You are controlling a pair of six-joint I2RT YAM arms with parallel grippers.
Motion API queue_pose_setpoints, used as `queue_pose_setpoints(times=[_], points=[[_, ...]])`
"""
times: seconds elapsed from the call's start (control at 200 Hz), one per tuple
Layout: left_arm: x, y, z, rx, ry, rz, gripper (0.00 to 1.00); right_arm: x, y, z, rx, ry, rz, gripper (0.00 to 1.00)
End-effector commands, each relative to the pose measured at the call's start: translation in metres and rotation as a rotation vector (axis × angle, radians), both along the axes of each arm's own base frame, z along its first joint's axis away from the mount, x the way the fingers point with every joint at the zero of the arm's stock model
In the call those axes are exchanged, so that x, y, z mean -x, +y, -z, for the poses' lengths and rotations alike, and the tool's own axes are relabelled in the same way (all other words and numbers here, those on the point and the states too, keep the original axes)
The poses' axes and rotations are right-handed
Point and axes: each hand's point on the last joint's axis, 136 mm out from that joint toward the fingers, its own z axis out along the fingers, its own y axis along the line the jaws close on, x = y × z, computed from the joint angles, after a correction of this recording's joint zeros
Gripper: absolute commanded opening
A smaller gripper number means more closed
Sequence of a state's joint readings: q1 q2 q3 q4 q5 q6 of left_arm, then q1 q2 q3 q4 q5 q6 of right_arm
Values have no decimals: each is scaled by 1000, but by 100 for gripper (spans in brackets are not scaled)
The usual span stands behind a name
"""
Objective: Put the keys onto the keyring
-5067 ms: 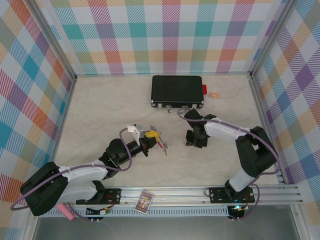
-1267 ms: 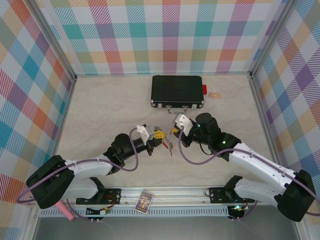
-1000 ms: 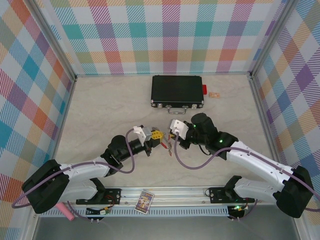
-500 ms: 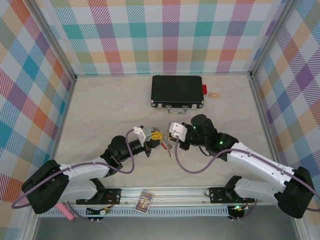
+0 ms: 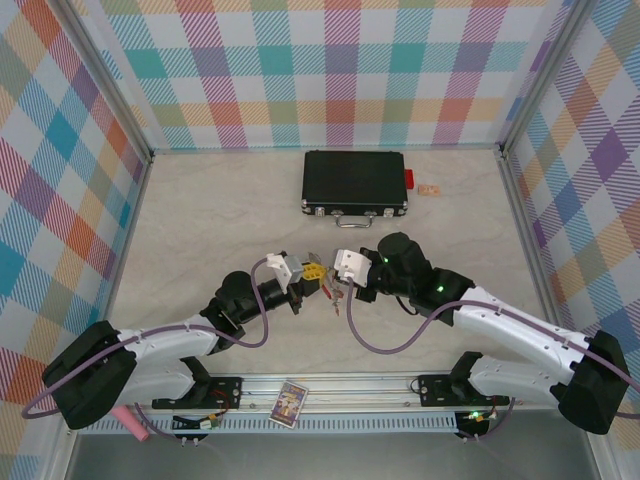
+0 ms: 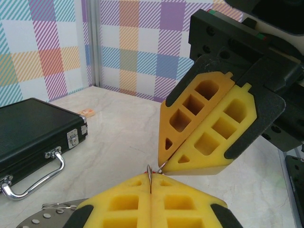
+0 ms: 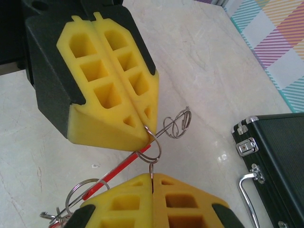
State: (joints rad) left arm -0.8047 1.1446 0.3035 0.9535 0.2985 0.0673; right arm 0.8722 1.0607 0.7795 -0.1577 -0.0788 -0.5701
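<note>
At centre of the right wrist view, your left gripper and right gripper meet tip to tip, both clamped on the keyring.

Pastel plaid walls enclose a pale marbled tabletop edged by an aluminium rail in even light.

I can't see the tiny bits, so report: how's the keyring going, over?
Left gripper shut on keyring wire. Right gripper shut on small ring touching it. Tips almost touching. Case far off.
</note>
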Motion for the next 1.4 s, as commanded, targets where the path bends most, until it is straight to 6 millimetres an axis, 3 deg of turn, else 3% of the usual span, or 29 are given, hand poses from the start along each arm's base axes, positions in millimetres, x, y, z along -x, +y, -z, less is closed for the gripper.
queue_pose_setpoints(times=[0.0, 0.23, 1.4], points=[[10, -3, -13, 36, -19, 41, 0, -1, 2, -12, -31, -57, -2, 0], [10, -4, -13, 37, -15, 44, 0, 1, 1, -14, -41, -70, -2, 0], [7, 2, -19, 73, -14, 8, 0, 19, 14, 16, 11, 0, -35, 0]])
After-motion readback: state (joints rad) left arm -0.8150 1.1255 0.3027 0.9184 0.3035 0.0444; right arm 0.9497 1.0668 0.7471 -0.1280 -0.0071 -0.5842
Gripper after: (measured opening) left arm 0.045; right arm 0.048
